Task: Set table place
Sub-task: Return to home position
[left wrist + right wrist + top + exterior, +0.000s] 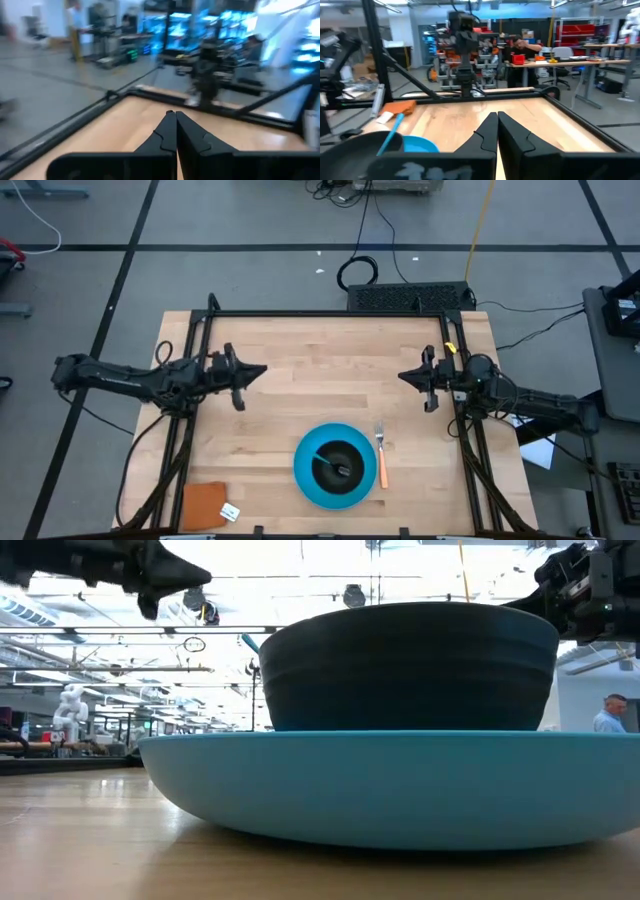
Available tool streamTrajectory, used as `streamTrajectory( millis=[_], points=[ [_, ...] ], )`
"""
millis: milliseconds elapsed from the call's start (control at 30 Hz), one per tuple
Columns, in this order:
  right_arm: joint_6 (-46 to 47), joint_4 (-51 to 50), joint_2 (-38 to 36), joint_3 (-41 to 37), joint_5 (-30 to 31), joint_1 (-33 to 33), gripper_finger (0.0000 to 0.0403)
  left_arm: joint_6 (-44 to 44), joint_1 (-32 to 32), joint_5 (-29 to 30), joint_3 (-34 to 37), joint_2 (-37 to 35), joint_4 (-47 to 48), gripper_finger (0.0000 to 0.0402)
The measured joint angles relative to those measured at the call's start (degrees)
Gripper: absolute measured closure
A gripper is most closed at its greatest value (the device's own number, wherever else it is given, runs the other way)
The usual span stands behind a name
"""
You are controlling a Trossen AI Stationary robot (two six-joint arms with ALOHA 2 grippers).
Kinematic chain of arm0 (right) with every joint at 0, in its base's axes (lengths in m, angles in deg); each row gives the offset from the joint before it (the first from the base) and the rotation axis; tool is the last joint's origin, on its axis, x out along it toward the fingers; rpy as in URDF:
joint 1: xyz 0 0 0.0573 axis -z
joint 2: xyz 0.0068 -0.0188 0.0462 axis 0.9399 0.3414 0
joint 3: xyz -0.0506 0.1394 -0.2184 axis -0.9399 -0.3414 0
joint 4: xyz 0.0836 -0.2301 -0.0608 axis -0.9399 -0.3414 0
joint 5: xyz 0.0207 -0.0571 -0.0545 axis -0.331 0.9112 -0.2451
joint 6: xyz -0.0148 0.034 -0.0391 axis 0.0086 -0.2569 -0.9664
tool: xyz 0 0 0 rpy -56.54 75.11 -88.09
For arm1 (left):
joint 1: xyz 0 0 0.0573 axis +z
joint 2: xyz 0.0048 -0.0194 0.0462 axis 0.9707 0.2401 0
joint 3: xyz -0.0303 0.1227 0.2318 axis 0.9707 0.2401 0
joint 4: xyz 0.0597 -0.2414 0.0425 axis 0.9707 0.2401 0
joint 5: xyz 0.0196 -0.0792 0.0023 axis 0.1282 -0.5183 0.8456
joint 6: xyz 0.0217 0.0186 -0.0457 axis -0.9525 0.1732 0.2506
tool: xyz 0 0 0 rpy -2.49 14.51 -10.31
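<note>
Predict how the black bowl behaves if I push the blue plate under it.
The black bowl looks wide and low, so it probably won't tip. Resting on the glossy blue plate, it may slide.

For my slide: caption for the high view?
Place set: spoon in black bowl on blue plate, fork beside it; left gripper and right gripper shut over the table.

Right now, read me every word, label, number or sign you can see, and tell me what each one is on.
No text can be read in any view.
White tag on the orange square: too small to read.
Blue plate and black bowl: no markings visible.
Room beyond the table: nothing legible, too blurred or too far off.
</note>
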Motion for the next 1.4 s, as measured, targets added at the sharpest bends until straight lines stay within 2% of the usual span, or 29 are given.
streamTrajectory(
  millis=[167, 400, 700, 900, 1100, 1200, 1400],
  points=[
    [1.8, 1.3, 0.0, 0.0, -1.9, 1.3, 0.0403, -3.7, 2.4, -11.1, 6.3, -2.1, -5.4, 0.0401],
    [3.1, 0.9, 0.0, 0.0, -3.3, 2.9, 0.0403, -5.4, 4.5, -15.3, 8.8, -2.6, -4.0, 0.0401],
    [5.4, 1.0, -0.2, 0.0, -4.4, 5.7, 0.0403, -5.2, 2.9, -14.0, 8.8, -9.9, 2.1, 0.0401],
    [6.8, 1.3, -0.9, 0.0, -7.4, 6.5, 0.0403, -3.8, 0.0, -7.7, 8.8, -16.5, 11.2, 0.0401],
    [9.8, 1.1, -2.5, 0.0, -8.2, 7.3, 0.0403, -3.9, -3.6, -4.4, 8.7, -20.7, 16.7, 0.0401],
    [10.1, -0.3, -4.2, 0.4, -11.6, 8.0, 0.0403, -3.2, -5.5, -0.6, 8.7, -22.6, 20.8, 0.0401],
    [10.1, -4.9, -7.2, 1.7, -14.4, 8.6, 0.0403, -4.8, -9.5, 1.4, 8.7, -25.3, 22.2, 0.0401]
  ],
)
